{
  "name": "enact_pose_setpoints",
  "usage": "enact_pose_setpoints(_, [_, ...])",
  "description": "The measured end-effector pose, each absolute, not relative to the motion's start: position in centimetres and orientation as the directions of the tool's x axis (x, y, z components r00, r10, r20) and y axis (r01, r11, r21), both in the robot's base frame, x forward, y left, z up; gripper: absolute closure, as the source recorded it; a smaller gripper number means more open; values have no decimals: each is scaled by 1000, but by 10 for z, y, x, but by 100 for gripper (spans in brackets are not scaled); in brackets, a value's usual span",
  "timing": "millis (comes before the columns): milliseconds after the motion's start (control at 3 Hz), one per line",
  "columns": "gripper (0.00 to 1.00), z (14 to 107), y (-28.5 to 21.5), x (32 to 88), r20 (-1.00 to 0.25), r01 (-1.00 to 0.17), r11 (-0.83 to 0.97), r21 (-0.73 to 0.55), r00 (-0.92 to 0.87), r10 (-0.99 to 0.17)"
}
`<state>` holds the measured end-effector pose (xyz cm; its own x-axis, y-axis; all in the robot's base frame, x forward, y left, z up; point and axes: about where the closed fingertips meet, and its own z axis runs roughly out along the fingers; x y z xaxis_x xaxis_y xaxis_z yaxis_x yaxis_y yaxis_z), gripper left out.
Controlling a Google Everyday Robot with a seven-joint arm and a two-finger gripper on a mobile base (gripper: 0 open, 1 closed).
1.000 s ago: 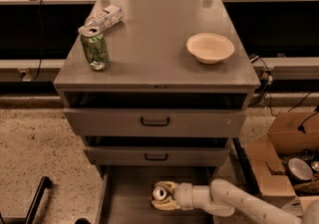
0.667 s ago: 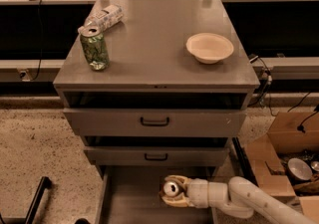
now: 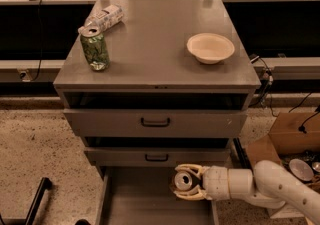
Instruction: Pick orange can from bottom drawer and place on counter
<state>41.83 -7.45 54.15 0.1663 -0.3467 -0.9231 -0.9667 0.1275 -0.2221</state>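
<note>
The orange can [image 3: 183, 181] shows its silver pull-tab top between my gripper's cream fingers [image 3: 189, 170]. My gripper [image 3: 184, 182] is shut on the can and holds it above the right side of the open bottom drawer [image 3: 135, 199], just below the middle drawer's front. My white arm [image 3: 260, 186] reaches in from the lower right. The counter [image 3: 150, 44] is the grey top of the cabinet, well above the gripper.
A green patterned can [image 3: 95, 48] and a white labelled bottle [image 3: 102, 19] lying on its side are on the counter's left. A white bowl [image 3: 210, 47] sits at its right. A cardboard box [image 3: 287, 141] stands on the floor at the right.
My gripper has lifted the orange can up and to the right, out of the bottom drawer's floor toward the drawer fronts.
</note>
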Motion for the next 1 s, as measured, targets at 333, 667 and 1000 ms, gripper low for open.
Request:
enact_pose_setpoints(333, [100, 600, -82, 432, -882, -970, 19, -241, 210, -422])
enact_pose_setpoints(667, [100, 665, -93, 458, -847, -973, -72, -217, 225, -482])
enact_pose_setpoints(1000, [100, 709, -98, 477, -778, -947, -181, -265, 321, -540])
